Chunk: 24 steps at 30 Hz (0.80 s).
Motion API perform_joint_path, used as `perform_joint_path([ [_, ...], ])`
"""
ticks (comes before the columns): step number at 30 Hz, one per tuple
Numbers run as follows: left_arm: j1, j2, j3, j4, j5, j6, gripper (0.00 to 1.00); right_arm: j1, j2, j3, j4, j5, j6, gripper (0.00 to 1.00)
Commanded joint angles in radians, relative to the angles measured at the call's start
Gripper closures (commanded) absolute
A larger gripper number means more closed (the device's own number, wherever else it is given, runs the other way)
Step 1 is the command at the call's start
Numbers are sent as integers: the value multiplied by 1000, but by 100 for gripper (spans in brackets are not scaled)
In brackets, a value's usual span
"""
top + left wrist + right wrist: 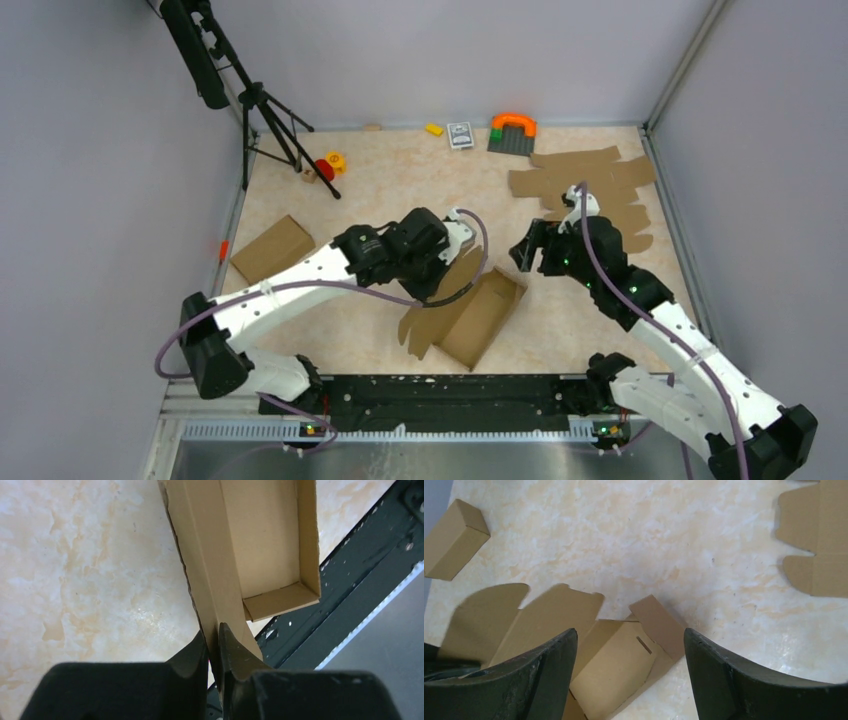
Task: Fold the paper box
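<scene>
at far left, saw a black tripod (262,110) standing in the back corner. nearer the front, noted a closed brown carton (272,248) lying close to the left edge of the table (400,180), well apart from the other cardboard. just right of the tripod's feet, spotted small red and yellow toys (328,166).

followed the left arm out toward the middle and found the left gripper (214,635) nipped narrow on the paper box (482,312), black fingers (192,652) pressed to either side of its raised lid panel. found the paper box itself mid-table, near the front rail, set at a slant and partly formed: floor flat, long walls and one short end wall raised, rounded lid flaps held up to its left. in the right wrist view, picked out a short slot cut in one panel and a loose flap (659,625) jutting rightward.

along the back wall, noted a yellow block (434,129), a card pack (460,135) and an orange arch (513,122) on a dark base.

found the right gripper (524,250) hanging just beyond the box's far end, spread wide, nothing between its fingers. farther right, saw a pile of flat brown sheets (590,185) at the back right of the table.
</scene>
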<state>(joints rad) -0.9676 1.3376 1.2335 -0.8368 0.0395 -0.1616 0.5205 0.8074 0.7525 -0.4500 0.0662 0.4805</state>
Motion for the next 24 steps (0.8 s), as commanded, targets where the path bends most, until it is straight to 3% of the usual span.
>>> perform_joint_path([
  [1, 0, 122, 141, -178, 52, 193, 86, -19, -11, -33, -8, -94, 60, 23],
  [4, 3, 197, 204, -226, 44, 263, 82, -40, -23, -80, 8, -86, 81, 23],
  [6, 10, 234, 238, -230, 55, 283, 73, -61, -37, -120, 35, -87, 100, 23],
  [9, 38, 270, 281, -226, 116, 254, 38, -103, -37, -166, 49, -86, 116, 23],
  [11, 78, 281, 306, -219, 156, 210, 9, -136, -28, -194, 68, -106, 117, 23],
  [12, 98, 276, 312, -211, 165, 191, 2, -155, -22, -206, 80, -123, 115, 23],
  [17, 150, 165, 277, -169, 15, 95, 1, -270, 55, -240, 154, -293, 78, 23],
  [20, 152, 71, 228, -181, -143, -8, 1, -280, 111, -229, 215, -511, -43, 24],
  [24, 151, -7, 238, -377, -289, -266, 1, -279, 164, -193, 207, -600, -161, 33],
])
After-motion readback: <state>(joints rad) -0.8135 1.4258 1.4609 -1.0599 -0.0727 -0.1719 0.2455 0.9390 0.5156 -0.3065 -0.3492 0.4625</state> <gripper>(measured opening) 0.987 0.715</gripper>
